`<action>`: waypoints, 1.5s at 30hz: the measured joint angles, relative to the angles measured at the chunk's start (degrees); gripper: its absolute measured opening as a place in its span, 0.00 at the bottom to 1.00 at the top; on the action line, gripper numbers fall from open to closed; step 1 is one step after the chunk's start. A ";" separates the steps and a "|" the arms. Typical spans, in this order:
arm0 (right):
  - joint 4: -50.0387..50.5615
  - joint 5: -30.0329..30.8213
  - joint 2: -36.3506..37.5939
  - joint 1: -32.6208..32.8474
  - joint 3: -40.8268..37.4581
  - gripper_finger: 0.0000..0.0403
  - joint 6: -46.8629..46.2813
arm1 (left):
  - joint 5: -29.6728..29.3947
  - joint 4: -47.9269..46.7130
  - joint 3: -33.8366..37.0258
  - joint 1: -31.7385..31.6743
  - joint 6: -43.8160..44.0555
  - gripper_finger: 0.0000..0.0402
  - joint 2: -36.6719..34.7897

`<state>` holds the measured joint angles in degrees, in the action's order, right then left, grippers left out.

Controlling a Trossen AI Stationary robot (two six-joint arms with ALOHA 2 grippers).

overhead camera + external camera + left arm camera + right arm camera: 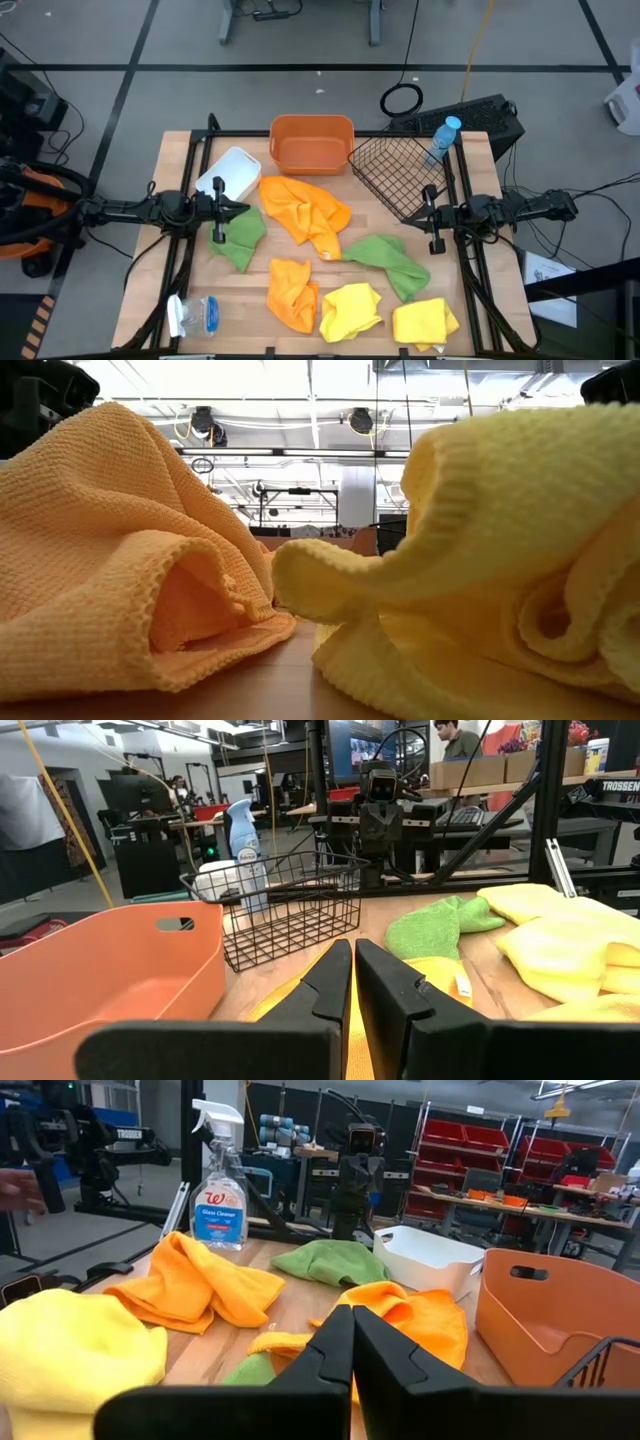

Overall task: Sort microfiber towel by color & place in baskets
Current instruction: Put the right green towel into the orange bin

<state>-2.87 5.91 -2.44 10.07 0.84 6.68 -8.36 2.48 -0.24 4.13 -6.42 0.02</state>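
Observation:
Six microfiber towels lie crumpled on the wooden table. One big orange towel is at the middle and a smaller orange one lies nearer. A green towel is on the left and another green one on the right. Two yellow towels are by the near edge. The orange tub, white tub and black wire basket stand along the far side. My left gripper and right gripper hover shut and level at the table's sides, facing each other and touching nothing.
A clear bottle with a blue cap stands at the far right corner behind the wire basket. A spray bottle stands at the near left corner. In the low view an orange towel and a yellow towel fill the foreground.

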 joint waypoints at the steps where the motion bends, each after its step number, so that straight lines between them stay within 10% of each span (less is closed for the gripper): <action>1: -0.05 0.00 0.00 0.01 0.00 0.00 -0.03 | 0.00 0.00 0.00 0.00 0.00 0.07 0.01; 18: 0.77 0.24 -4.32 0.01 10.84 0.00 -6.25 | 0.00 0.00 0.00 -0.01 -6.03 0.07 0.00; 45: 15.11 0.33 -40.17 -0.01 55.46 0.00 -6.86 | 0.00 0.04 0.00 0.00 -6.03 0.07 -0.01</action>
<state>12.23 6.24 -42.61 10.07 56.30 -0.18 -8.36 2.52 -0.25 4.14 -12.44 0.01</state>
